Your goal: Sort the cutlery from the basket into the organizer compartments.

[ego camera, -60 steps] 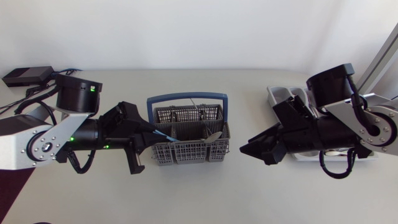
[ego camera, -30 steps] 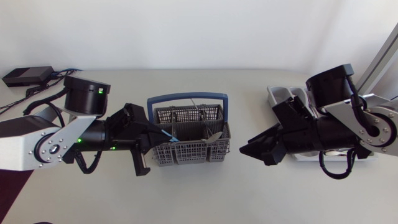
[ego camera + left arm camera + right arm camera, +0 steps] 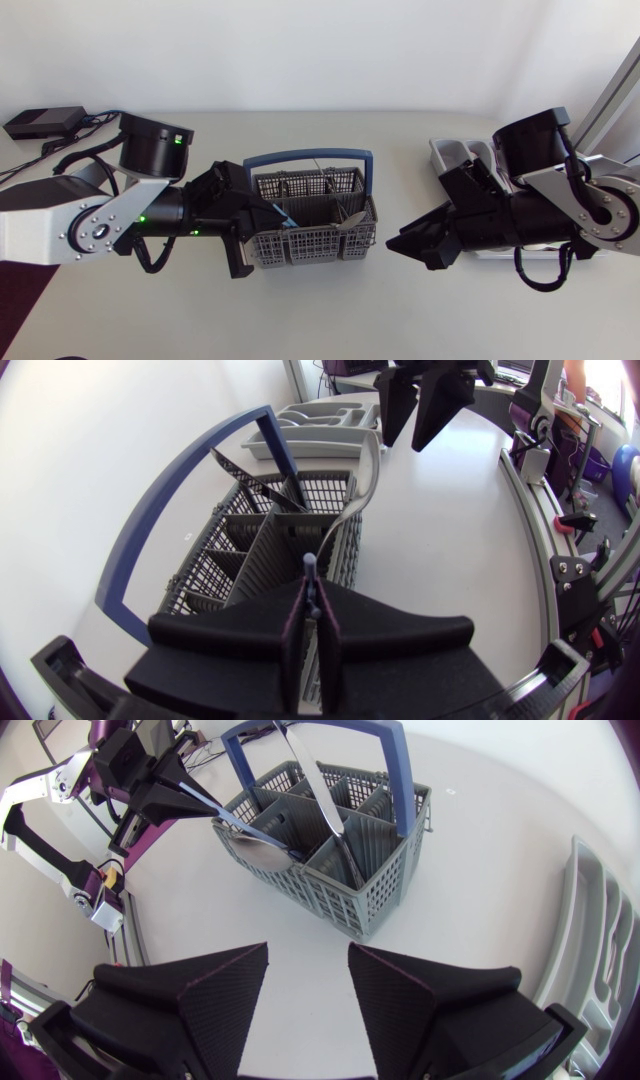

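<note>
Left gripper (image 3: 264, 213) is pinched shut on a light-blue utensil (image 3: 281, 217) in the basket (image 3: 310, 246) mid-bench (image 3: 400, 320), probably to lift it out, while the right gripper (image 3: 395, 243) hangs wide open and empty between basket and organizer (image 3: 447, 150), likely for a handoff.

Pale surface (image 3: 320, 310). Grey basket (image 3: 312, 247), blue handle, at frame centre. Grey organizer (image 3: 448, 153) at right, partly hidden by arm. Black box (image 3: 42, 122) with cables (image 3: 95, 117) at upper left.
</note>
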`<state>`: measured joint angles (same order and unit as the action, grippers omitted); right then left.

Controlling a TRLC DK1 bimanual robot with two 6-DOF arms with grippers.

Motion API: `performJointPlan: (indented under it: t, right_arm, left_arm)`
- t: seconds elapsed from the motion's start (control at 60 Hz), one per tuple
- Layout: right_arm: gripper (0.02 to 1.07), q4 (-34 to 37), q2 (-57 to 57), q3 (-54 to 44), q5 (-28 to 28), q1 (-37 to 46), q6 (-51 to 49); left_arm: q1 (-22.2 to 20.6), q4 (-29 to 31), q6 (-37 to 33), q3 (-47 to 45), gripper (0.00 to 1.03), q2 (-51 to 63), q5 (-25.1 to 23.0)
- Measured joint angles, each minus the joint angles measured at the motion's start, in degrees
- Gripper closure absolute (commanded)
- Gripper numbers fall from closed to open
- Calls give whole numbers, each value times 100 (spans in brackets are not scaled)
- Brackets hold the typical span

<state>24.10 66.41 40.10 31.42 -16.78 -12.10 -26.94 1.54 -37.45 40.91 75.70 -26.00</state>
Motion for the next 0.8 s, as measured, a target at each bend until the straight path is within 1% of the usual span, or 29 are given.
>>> performJointPlan:
  t: [0.183,0.417,0.7,0.8]
  right_arm:
    - [47,9,-79,0,0,0,-15]
    - [47,20,-221,0,0,-4,-42]
    - [47,146,-546,-68,-28,-179,-129]
    - [47,162,-752,-85,-219,-343,-149]
  left_arm:
    - [-26,507,-2,289,100,-11,39]
    - [-59,1388,-11,780,100,-192,190]
    - [-57,2151,-118,1464,100,-570,330]
    - [-57,2452,-140,1742,100,-732,363]
